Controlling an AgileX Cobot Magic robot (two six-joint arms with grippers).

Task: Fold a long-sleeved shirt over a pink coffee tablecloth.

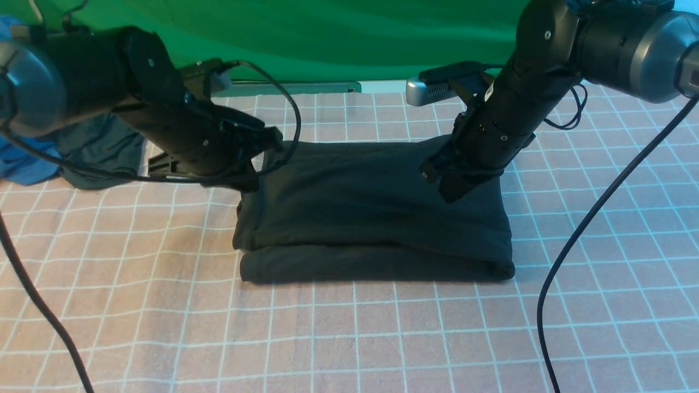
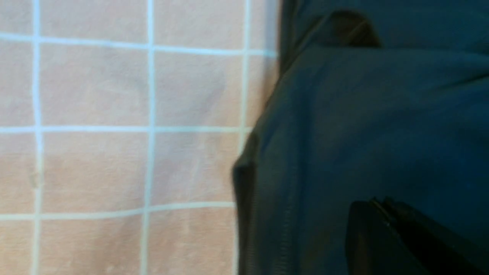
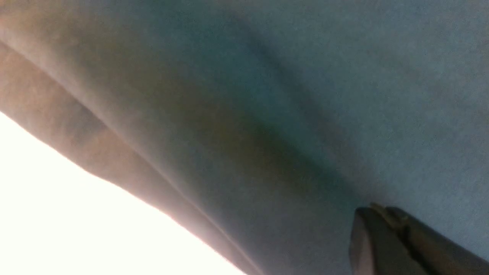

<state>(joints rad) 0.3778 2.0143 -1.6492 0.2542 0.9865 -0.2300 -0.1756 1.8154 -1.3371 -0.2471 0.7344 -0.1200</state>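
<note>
Nearly complete: long-sleeved shirt lying as a stacked rectangle on pink coffee tablecloth; left gripper and right gripper both clenched, over the cloth, grasping nothing visible.

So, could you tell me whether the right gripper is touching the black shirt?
Cannot tell. In the right wrist view the shut right gripper lies over the shirt, but neither contact nor gap shows plainly.
</note>
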